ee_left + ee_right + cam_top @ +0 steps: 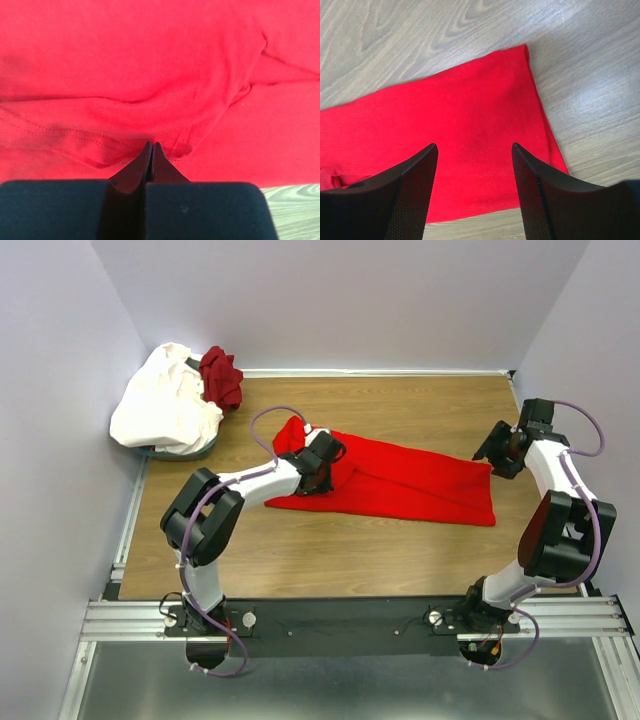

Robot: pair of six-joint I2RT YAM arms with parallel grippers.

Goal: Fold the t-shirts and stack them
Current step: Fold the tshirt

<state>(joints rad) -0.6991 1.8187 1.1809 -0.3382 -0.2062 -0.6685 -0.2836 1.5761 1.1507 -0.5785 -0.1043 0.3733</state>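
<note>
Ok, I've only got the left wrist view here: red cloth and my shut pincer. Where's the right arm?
Observer: The right pincer is open above the right end of the red t-shirt and grips nothing.
Operator: Is that shirt folded at all?
Observer: It lies as a long narrow strip across the table, and the left pincer pinches cloth near its left end.
Operator: And the other shirts?
Observer: The white t-shirt and the maroon t-shirt sit heaped in the far left corner, not yet folded.
</note>
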